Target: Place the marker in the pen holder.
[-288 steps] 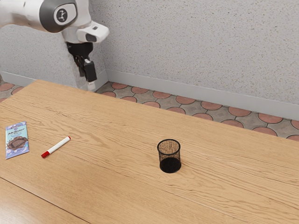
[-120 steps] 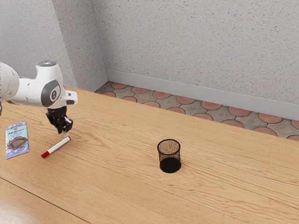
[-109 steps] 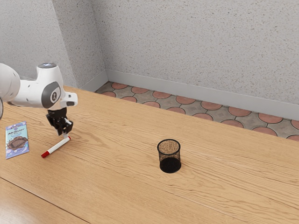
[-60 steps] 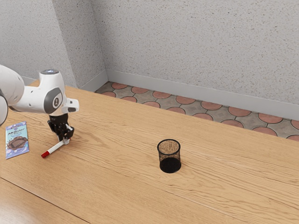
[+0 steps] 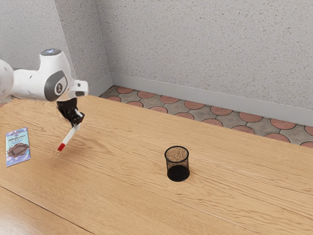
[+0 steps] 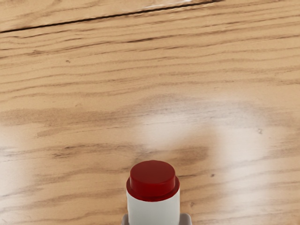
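holding marker [image 5: 68, 137] tilted, open tabletop [image 5: 122, 142] between it and pen holder's rim [image 5: 177, 162]

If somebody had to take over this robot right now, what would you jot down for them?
Gripper: shut on the marker, which hangs tilted, its larger red end lowest.
Pen holder: upright on the table, toward the exterior view's right from the gripper.
Done: marker picked up.
Left: carry it over the pen holder, lower it in, let go.
Wrapped chocolate bar: lying flat, not part of the job.
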`<state>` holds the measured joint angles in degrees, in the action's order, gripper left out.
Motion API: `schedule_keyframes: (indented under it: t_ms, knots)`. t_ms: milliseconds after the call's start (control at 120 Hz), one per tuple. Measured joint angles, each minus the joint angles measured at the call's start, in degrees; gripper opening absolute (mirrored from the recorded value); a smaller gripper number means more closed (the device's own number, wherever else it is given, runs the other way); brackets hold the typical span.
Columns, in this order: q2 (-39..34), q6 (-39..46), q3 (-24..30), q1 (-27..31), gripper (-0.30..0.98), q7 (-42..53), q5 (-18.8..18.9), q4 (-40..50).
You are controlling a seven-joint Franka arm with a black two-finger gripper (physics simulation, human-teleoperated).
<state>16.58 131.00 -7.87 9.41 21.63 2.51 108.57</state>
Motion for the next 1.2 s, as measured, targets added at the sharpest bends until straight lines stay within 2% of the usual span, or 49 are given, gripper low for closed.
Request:
schedule_keyframes:
  t_ms: [133,350,600,825,1200]
  knots:
    - [-5.04,-0.13,3.32,-6.17,-0.10,-0.76,-2.81,0.10]
    - [-5.95,-0.11,3.92,-19.65,-0.10,-2.24,-5.75,-5.17]
    - [-3.58,-0.04,3.90,-27.33,-0.08,-3.67,-6.57,-9.52]
    - [1.31,0.07,3.88,-31.11,-0.06,-4.82,-7.38,-13.06]
    - [7.07,0.15,3.88,-32.05,-0.04,-5.82,-8.87,-12.52]
